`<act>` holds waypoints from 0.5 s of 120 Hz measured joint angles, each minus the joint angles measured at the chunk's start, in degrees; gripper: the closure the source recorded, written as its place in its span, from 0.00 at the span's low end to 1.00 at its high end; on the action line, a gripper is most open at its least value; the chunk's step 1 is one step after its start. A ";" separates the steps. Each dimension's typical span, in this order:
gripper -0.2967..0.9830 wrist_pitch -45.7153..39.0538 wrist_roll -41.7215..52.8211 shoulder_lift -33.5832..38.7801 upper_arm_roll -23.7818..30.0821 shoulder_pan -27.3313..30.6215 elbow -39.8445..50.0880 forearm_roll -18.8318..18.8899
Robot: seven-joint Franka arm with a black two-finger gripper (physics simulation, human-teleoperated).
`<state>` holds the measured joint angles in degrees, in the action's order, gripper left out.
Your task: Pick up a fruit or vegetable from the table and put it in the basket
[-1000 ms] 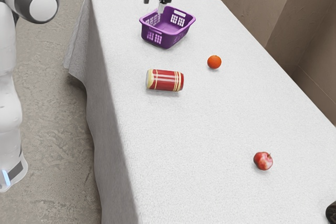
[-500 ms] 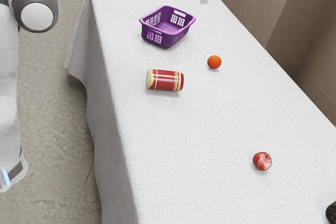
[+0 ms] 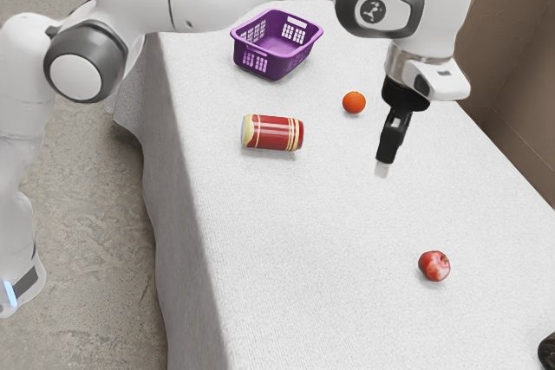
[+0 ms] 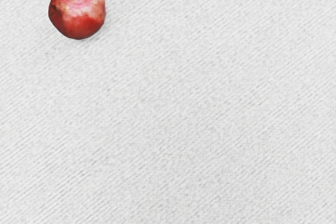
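My gripper [image 3: 382, 168] hangs over the middle of the white table, seen edge-on, between the orange and the pomegranate; whether it is open or shut cannot be told. The red pomegranate [image 3: 434, 266] rests on the cloth, nearer the exterior view's bottom. In the wrist view the same pomegranate [image 4: 77, 11] lies apart from my hand, its crown showing. A small orange [image 3: 354, 102] sits beyond the gripper, toward the far end. The purple basket [image 3: 270, 67] stands upright at that far end, with nothing seen inside.
A red and cream can [image 3: 273, 133] lies on its side between the basket and the exterior view's bottom. Part of a dark object [image 3: 547, 353] shows at the exterior view's lower right edge. The white cloth [image 3: 303, 257] covers the table, and my arm spans its far end.
My hand has come from the table's far end, beyond the basket, to above the middle of the table. The pomegranate has turned slightly in place; the orange, can and basket have stayed put.
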<state>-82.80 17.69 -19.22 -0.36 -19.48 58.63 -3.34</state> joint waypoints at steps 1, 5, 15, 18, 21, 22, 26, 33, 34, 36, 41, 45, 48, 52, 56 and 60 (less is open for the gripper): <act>0.25 -0.09 0.11 -0.07 0.00 -0.18 0.12 -0.01; 0.25 -0.51 0.54 -0.26 0.01 -0.73 0.83 -0.05; 0.25 -1.98 1.55 -1.08 0.04 -1.88 3.06 -0.16; 0.25 -2.53 1.83 -1.53 0.17 -2.22 3.64 -0.22; 0.25 -3.09 2.10 -2.03 0.27 -2.57 4.02 -0.43; 0.25 -3.28 2.19 -2.20 0.30 -2.71 4.12 -0.52; 0.25 -4.00 2.53 -2.69 0.49 -3.17 4.38 -0.87; 0.25 -5.08 3.07 -3.10 0.93 -3.94 4.57 -1.30; 0.25 -5.21 3.15 -3.18 0.96 -4.06 4.59 -1.35; 0.25 -5.46 3.29 -3.38 1.01 -4.28 4.61 -1.44; 0.25 -6.26 3.64 -4.30 1.12 -4.72 4.64 -1.72; 0.25 -6.89 3.93 -5.10 1.15 -4.94 4.65 -1.95; 0.25 -7.34 4.14 -5.69 1.15 -4.98 4.66 -2.18; 0.25 -7.98 4.41 -6.42 1.12 -4.93 4.67 -2.42; 0.25 -8.62 4.68 -7.20 1.09 -4.76 4.67 -2.64; 0.25 -9.27 4.93 -7.86 1.08 -4.61 4.67 -2.80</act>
<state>-92.07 22.62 -27.08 0.72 -24.09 63.30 -6.14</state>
